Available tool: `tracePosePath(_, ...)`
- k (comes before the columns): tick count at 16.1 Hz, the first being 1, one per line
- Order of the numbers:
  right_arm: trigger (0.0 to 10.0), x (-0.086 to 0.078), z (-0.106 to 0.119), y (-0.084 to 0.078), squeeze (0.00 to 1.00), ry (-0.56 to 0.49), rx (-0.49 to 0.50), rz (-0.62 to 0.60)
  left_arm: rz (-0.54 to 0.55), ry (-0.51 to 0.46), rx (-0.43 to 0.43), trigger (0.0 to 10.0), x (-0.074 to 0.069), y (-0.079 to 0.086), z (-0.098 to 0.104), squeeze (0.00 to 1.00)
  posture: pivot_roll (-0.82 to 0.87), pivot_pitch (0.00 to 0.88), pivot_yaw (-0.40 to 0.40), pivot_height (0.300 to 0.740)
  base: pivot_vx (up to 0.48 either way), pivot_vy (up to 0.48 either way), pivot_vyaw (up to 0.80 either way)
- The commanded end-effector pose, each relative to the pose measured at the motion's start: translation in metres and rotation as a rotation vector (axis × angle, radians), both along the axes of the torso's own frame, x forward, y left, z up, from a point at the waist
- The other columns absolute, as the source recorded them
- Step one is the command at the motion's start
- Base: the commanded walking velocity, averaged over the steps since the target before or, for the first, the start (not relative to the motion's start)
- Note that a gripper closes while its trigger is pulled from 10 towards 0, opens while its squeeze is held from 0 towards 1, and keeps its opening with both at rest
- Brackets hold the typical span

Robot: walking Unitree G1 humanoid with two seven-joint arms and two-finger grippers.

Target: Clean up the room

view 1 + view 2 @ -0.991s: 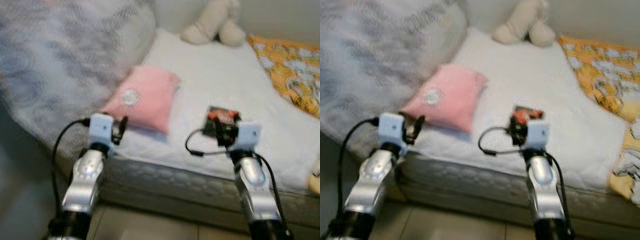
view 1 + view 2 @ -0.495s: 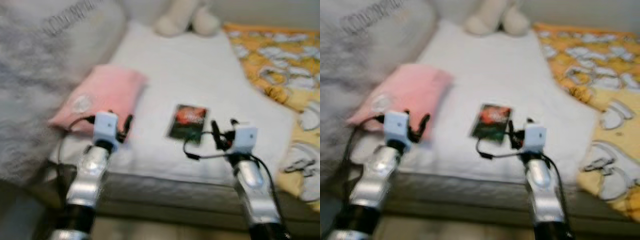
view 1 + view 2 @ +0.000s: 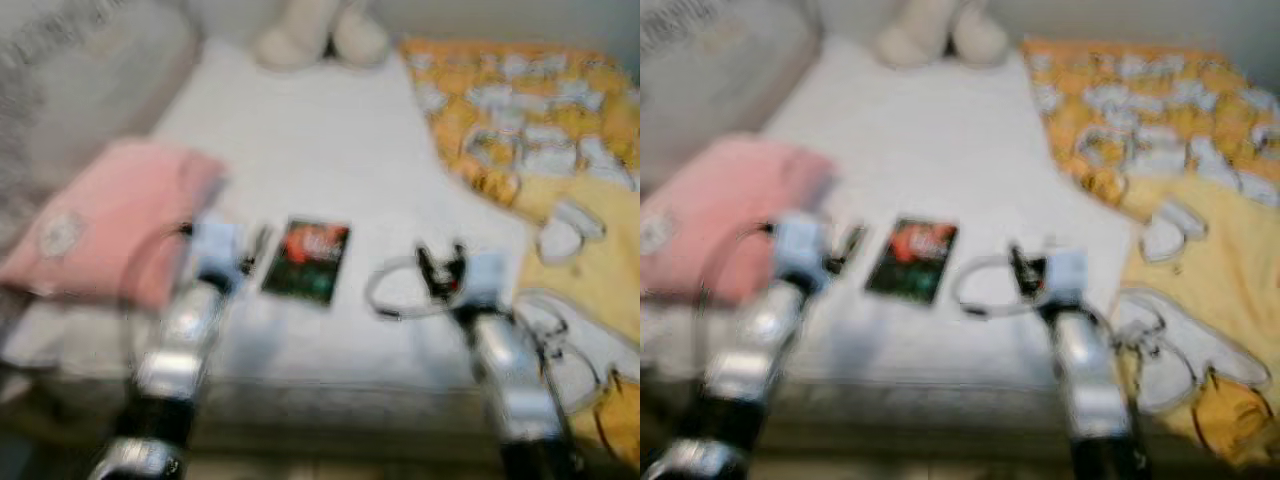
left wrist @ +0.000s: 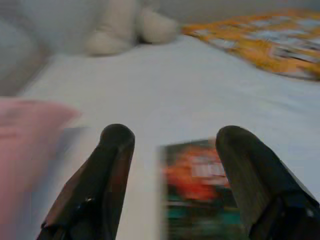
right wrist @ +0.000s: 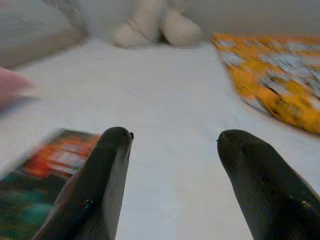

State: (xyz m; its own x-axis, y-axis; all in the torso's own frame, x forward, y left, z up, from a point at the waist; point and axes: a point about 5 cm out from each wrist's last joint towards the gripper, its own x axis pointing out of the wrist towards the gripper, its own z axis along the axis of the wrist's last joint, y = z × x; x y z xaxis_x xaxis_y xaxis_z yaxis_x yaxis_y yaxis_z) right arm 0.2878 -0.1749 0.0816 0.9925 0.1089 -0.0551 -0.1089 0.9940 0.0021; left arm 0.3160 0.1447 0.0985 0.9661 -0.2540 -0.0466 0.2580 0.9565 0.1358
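Observation:
A dark book (image 3: pixel 307 260) with a red and green cover lies flat on the white bed (image 3: pixel 330 150), near its front edge. My left gripper (image 3: pixel 250 250) hovers just left of the book, open and holding nothing; the book (image 4: pixel 200 185) lies between and beyond its fingers (image 4: pixel 107 165) in the left wrist view. To the right of the book my right gripper (image 3: pixel 440 268) is open and holds nothing, and the book (image 5: pixel 45 165) is off to its side. All views are blurred.
A pink pillow (image 3: pixel 100 230) lies at the bed's left. An orange and yellow patterned blanket (image 3: pixel 540 150) covers the right side. A cream plush toy (image 3: pixel 310 35) sits at the far end. A grey quilt (image 3: pixel 60 60) is bunched at the far left.
The whole picture has shifted: the camera has turned right, so the pillow and book sit further left and more blanket shows. Both grippers stay open in front of me.

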Motion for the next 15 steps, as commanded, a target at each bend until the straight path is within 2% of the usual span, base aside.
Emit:
tracePosePath(1, 10.0, 0.003, 0.002, 0.005, 0.0, 0.019, 0.059, 0.007, 0.02, 0.038, 0.023, 10.0, 0.002, 0.014, -0.003, 0.0, -0.05, 0.001, 0.015, 0.74, 0.0, 0.0, 0.0)
tracePosePath(3, 10.0, 0.01, 0.003, 0.002, 0.0, 0.044, 0.097, -0.014, 0.019, 0.062, 0.02, 10.0, 0.009, 0.018, -0.003, 0.0, -0.06, 0.023, 0.018, 0.74, 0.0, 0.0, 0.0)
tracePosePath(5, 10.0, 0.012, 0.007, 0.006, 0.0, 0.025, 0.017, 0.011, -0.009, 0.031, -0.04, 10.0, 0.019, 0.023, 0.013, 0.0, -0.08, 0.061, 0.024, 0.74, 0.24, 0.0, 0.0)
tracePosePath(8, 10.0, 0.01, 0.005, 0.013, 0.0, 0.041, 0.045, 0.021, 0.0, 0.033, -0.064, 10.0, 0.02, 0.024, 0.014, 0.0, -0.08, 0.071, 0.031, 0.74, 0.48, 0.0, 0.0)
tracePosePath(11, 10.0, 0.01, 0.005, 0.014, 0.0, 0.039, 0.058, 0.008, 0.013, 0.055, -0.125, 10.0, 0.02, 0.021, 0.01, 0.0, -0.08, 0.071, 0.032, 0.74, 0.472, 0.0, 0.0)
tracePosePath(12, 10.0, 0.011, 0.007, 0.01, 0.0, 0.016, 0.035, -0.029, 0.029, 0.056, -0.145, 10.0, 0.02, 0.023, 0.009, 0.0, -0.08, 0.072, 0.028, 0.74, 0.469, 0.0, 0.0)
tracePosePath(13, 10.0, 0.013, 0.012, 0.003, 0.0, -0.048, -0.046, -0.093, 0.046, 0.054, -0.154, 10.0, 0.021, 0.024, 0.009, 0.0, -0.08, 0.077, 0.026, 0.74, 0.469, 0.0, 0.0)
tracePosePath(15, 10.0, 0.016, 0.011, 0.001, 0.0, -0.066, -0.076, -0.123, 0.05, 0.044, -0.144, 10.0, 0.022, 0.022, 0.009, 0.0, -0.08, 0.081, 0.026, 0.74, 0.469, 0.0, 0.0)
